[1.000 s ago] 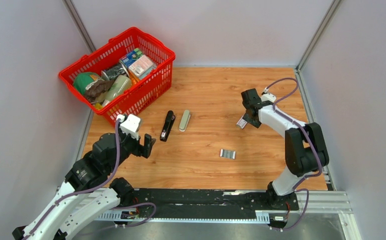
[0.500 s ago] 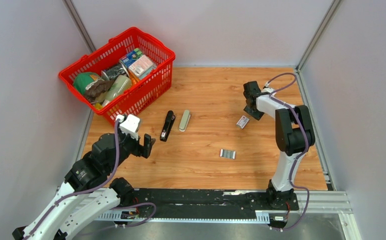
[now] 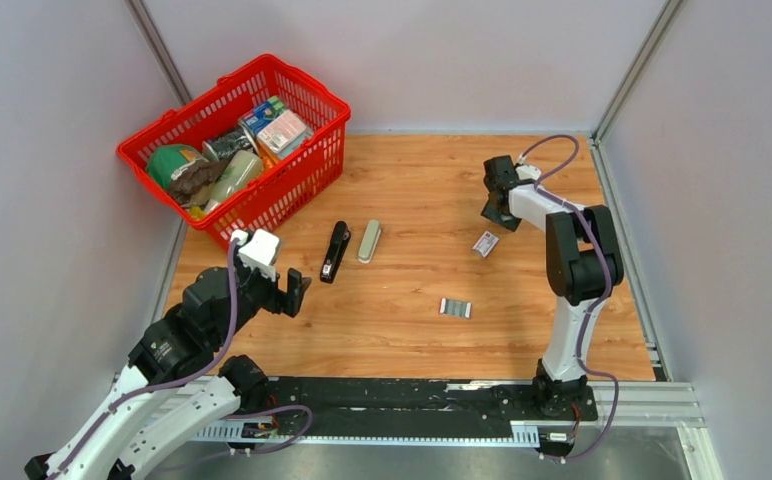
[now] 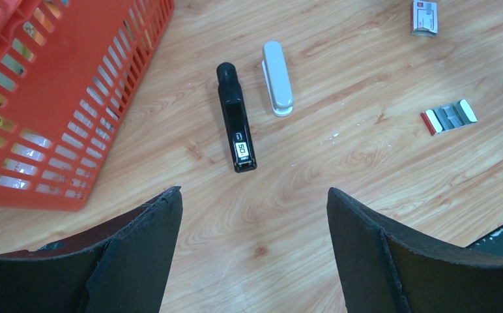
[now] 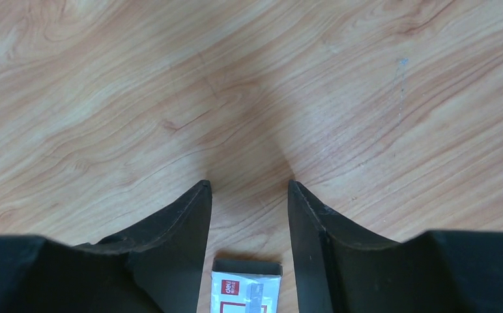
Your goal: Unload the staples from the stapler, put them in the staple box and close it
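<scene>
The black stapler (image 3: pixel 335 252) lies closed on the wooden table, and the left wrist view shows it lengthwise (image 4: pixel 236 117). The staples (image 3: pixel 455 307) are a small silver ribbed strip right of centre, also seen in the left wrist view (image 4: pixel 449 117). My left gripper (image 3: pixel 299 292) hovers near and left of the stapler, jaws wide open and empty (image 4: pixel 252 195). My right gripper (image 3: pixel 493 212) hangs at the far right, open with nothing between its fingers (image 5: pixel 249 186).
A grey-beige bar (image 3: pixel 369 241) lies just right of the stapler. A small white-and-red box (image 3: pixel 485 243) rests on the table beside my right gripper (image 5: pixel 245 287), untouched. A red basket (image 3: pixel 292 185) full of groceries stands at the back left. Walls close in the table's sides.
My right gripper has come down beside the white-and-red box, opened a little and drawn back toward the far edge. The box stays on the table. The left arm has not moved.
</scene>
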Action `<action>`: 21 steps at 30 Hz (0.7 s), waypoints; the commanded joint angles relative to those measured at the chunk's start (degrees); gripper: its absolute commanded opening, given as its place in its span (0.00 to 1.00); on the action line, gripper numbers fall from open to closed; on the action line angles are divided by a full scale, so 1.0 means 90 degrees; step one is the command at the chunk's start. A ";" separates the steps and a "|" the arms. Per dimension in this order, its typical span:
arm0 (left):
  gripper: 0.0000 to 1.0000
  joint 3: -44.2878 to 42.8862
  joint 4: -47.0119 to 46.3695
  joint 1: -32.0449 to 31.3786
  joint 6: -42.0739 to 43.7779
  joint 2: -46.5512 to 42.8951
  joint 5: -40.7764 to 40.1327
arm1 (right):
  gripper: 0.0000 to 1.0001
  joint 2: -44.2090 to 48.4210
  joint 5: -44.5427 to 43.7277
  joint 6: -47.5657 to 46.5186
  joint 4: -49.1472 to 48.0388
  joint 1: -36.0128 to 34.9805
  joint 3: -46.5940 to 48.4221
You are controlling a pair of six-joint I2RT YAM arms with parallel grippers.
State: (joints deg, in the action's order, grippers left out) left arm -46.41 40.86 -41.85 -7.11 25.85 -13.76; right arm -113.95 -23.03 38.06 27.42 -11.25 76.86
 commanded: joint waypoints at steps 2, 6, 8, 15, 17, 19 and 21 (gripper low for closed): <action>0.89 0.0040 -0.0243 0.0069 0.0107 -0.0030 0.0142 | 0.50 0.0112 0.0410 -0.0469 -0.0361 -0.0283 -0.0268; 0.89 0.0040 -0.0243 0.0069 0.0107 -0.0059 0.0171 | 0.51 0.0132 0.0186 -0.0762 -0.0312 -0.0566 -0.0220; 0.89 0.0030 -0.0234 0.0079 0.0097 -0.0069 0.0181 | 0.52 0.0132 0.0195 -0.0811 -0.0264 -0.0664 -0.0210; 0.88 0.0040 -0.0224 0.0069 0.0097 -0.0186 0.0181 | 0.51 0.0395 -0.0019 -0.0811 -0.0127 -0.0879 -0.0541; 0.89 0.0040 -0.0234 0.0069 0.0097 -0.0206 0.0210 | 0.51 0.0503 -0.0224 -0.0734 -0.0030 -0.0909 -0.0639; 0.89 0.0040 -0.0224 0.0069 0.0087 -0.0206 0.0240 | 0.51 0.0600 -0.0380 -0.0685 0.0088 -0.0948 -0.0737; 0.89 0.0030 -0.0224 0.0079 0.0087 -0.0225 0.0249 | 0.51 0.0717 -0.0449 -0.0636 0.0146 -0.0967 -0.0864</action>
State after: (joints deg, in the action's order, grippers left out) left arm -46.41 40.86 -41.47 -7.11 24.40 -12.47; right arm -110.32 -23.73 31.88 25.06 -19.44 71.50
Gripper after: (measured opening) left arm 0.884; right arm 0.512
